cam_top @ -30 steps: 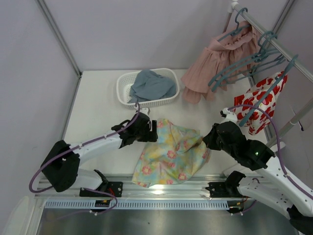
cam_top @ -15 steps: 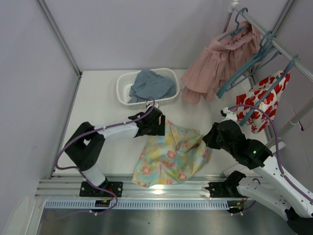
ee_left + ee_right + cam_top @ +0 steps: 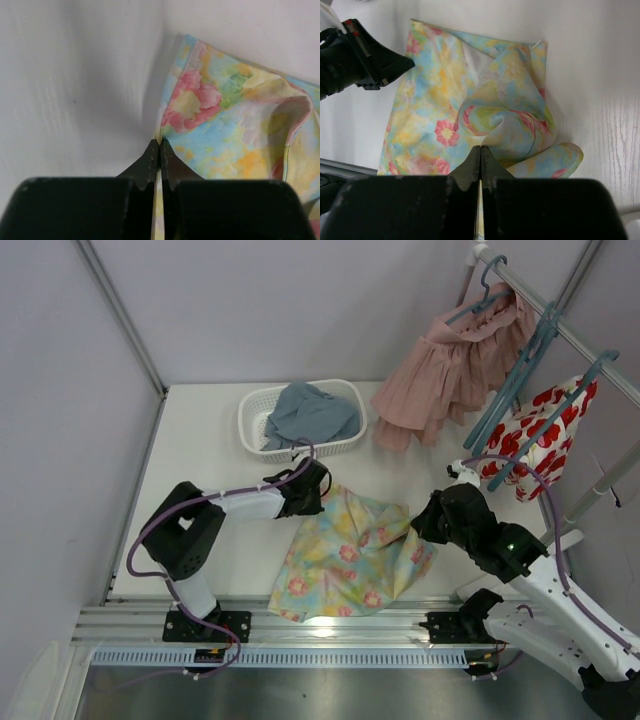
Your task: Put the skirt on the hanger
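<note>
Bright, even, diffuse light fills the top view. The white counter (image 3: 200, 470) carries only faint, soft shadows beneath the arms, and a pale glare spot sits on the metal rail (image 3: 322, 626). The left wrist view is soft, the counter streaked with blur, a grey shadow hugging the skirt (image 3: 220, 115). The right wrist view is sharper, though the right gripper (image 3: 480, 148) shows as featureless black.

In my left wrist view the skirt (image 3: 235, 110) runs off the right edge. My left claw (image 3: 159, 146) and its black housing cover whatever cloth lies below the tips. My right claw (image 3: 480, 151) does likewise in its own view (the skirt's near hem is lost behind it). From above, both sets of fingertips are too dark and small to make out, and the rail (image 3: 572, 340) leaves the picture at the right.
</note>
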Robot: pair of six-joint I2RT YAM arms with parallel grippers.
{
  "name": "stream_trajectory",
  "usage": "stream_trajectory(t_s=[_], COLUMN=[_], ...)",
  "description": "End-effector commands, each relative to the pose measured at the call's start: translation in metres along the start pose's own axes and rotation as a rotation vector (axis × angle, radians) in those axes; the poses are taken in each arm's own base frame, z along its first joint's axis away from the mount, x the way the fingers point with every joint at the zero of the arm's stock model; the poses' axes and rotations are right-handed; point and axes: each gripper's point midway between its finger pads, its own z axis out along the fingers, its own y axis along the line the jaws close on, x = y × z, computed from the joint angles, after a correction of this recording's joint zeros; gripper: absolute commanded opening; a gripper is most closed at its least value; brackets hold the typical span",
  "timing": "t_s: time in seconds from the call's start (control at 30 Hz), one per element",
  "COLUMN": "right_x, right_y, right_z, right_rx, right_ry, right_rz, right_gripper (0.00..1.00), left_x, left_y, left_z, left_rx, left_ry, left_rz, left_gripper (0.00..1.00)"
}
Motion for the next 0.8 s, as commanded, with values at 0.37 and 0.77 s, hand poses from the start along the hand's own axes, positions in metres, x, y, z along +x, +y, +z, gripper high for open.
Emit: stream_trajectory(t_s=[0.37,0.77], right_x=[-0.010,-0.031], right_y=[0.018,0.061], right_z=[0.025,0.021], right_rx=[-0.051,-0.204], right_ry=[-0.017,0.005], right_rz=[-0.049,-0.226], right_gripper=[0.08,0.75], left_x=[-0.046,-0.027], left_y=[0.083,0.127], left_z=[-0.074,-0.094], left_rx=[-0.154,-0.185], left_ry=[-0.249,-0.246], left_rz=[-0.169,-0.171], left_gripper=[0.00,0.00])
